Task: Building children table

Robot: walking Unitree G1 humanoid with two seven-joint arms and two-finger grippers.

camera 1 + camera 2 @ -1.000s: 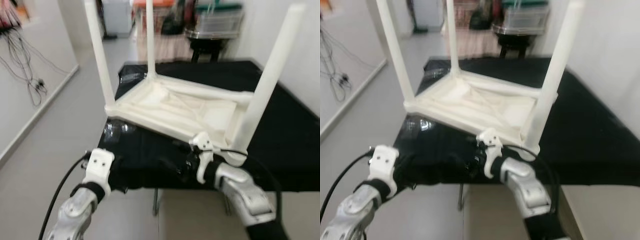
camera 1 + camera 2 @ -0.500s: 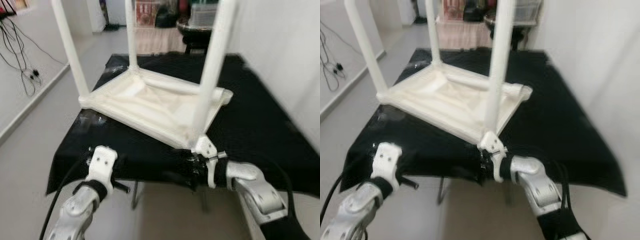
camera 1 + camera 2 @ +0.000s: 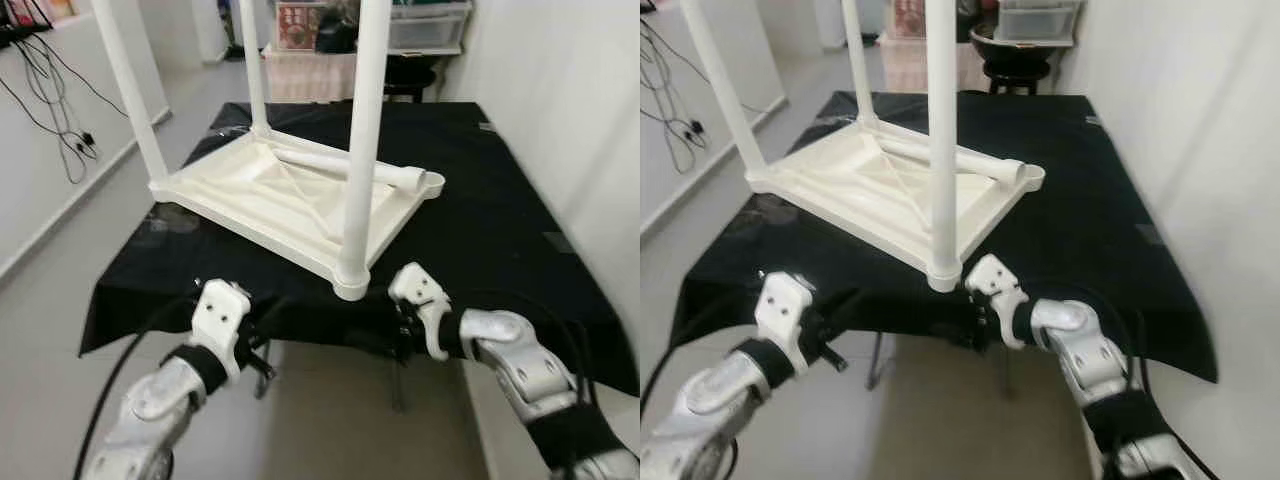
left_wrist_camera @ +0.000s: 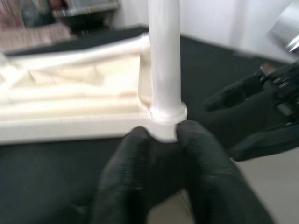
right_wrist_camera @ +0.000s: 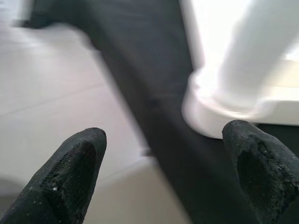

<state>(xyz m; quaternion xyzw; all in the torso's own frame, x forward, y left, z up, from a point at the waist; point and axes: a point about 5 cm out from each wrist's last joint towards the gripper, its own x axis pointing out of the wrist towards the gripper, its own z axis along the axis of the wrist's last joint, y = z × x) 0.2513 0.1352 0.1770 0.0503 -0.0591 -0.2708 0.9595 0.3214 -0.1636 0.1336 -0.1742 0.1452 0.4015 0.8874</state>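
Observation:
A white children's table (image 3: 290,195) lies upside down on a black-clothed table (image 3: 500,230). Three legs stand upright on it, the nearest one (image 3: 362,130) at the front corner. A fourth leg (image 3: 350,168) lies loose across the underside. My left gripper (image 3: 262,335) hovers at the cloth's front edge, left of that corner; in its wrist view the fingers (image 4: 135,154) sit close together just short of the leg's base. My right gripper (image 3: 398,335) is just right of the corner, its fingers (image 5: 74,163) spread wide and holding nothing.
Cables (image 3: 50,70) hang on the left wall above grey floor (image 3: 60,250). Storage boxes and a dark stool (image 3: 410,70) stand behind the table. A white wall (image 3: 580,120) runs close along the right side.
The camera has swung and steadied, so the white table now shows sharper and further left. Both grippers stay at the cloth's front edge, with the right one now beside the near corner.

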